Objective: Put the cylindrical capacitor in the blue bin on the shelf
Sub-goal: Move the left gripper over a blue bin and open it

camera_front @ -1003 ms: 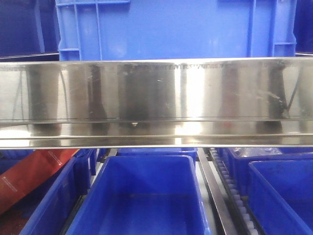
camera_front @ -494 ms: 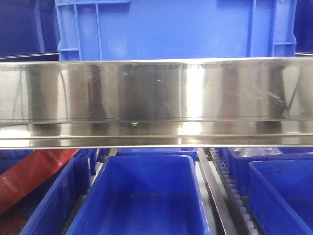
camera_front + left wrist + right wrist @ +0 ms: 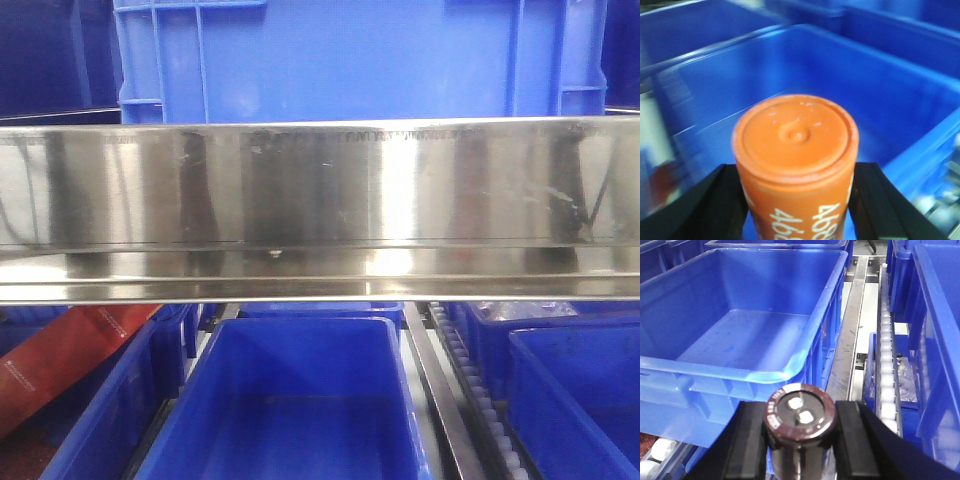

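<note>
Left wrist view: my left gripper (image 3: 799, 196) is clamped on the cylindrical capacitor (image 3: 796, 150), with a black finger pressed to each flank at 3 and 9 o'clock. The orange body's long axis runs straight out from the pincer along the camera's line. Its round end cap faces forward and the white digits run down the side toward me.

A blue bin (image 3: 880, 85) opens at 12 o'clock, directly beyond the cap, and its blurred floor and walls fill the picture around the part. I judge the part is already over or just short of the opening, so the left arm is the nearer one.

Right wrist view: my right gripper (image 3: 799, 440) is closed on a different part, a dark cylinder (image 3: 799, 415). It is held back from a bin whose rim lies at 11 o'clock.

Front view: the steel shelf (image 3: 320, 190) rail crosses the middle, with a bin at 6 o'clock. Neither arm shows here, so I cannot tell which bin the left one faces.
</note>
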You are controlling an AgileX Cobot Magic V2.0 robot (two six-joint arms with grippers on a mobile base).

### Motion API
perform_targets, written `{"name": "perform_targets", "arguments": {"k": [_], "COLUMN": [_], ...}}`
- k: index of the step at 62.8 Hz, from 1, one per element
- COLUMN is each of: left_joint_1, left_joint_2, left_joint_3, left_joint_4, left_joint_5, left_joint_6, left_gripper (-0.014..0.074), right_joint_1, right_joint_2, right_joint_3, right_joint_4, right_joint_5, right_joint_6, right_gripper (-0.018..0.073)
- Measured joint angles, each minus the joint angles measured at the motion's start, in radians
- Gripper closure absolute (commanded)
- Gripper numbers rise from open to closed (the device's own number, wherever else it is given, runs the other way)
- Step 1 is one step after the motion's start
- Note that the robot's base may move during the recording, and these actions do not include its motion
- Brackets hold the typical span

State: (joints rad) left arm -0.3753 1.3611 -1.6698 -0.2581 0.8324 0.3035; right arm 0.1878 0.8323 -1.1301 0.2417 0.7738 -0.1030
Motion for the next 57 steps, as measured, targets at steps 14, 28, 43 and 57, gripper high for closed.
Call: {"name": "perform_targets", "arguments": {"k": [14,28,43,57], "left_joint_1": [-0.050,-0.051,-0.051,-0.051], "left_joint_2": [0.263,0.445,0.524,0.531], "left_joint_3": [-0.191,-0.280,-0.288,-0.290], "left_joint_4": [-0.016,-0.016,-0.016,-0.016], "left_joint_5": [-0.043,-0.048,-0.011,0.000], "left_joint_6": [0.006,0.006,0.006,0.006], "left_gripper": [0.0707,0.0703,0.0371,0.0023], "right_joint_1": [0.000,0.000,0.000,0.000], "right_joint_2": [0.000,0.000,0.000,0.000], "right_joint_3": [0.000,0.000,0.000,0.000], "right_joint_4": [0.002,0.002,0.002,0.002], "right_joint_5": [0.000,-0.002,-0.002,-0.004], "right_joint_6": [0.000,0.000,0.000,0.000], "right_gripper": [0.0721,0.0721,0.0721,0.0721]}}
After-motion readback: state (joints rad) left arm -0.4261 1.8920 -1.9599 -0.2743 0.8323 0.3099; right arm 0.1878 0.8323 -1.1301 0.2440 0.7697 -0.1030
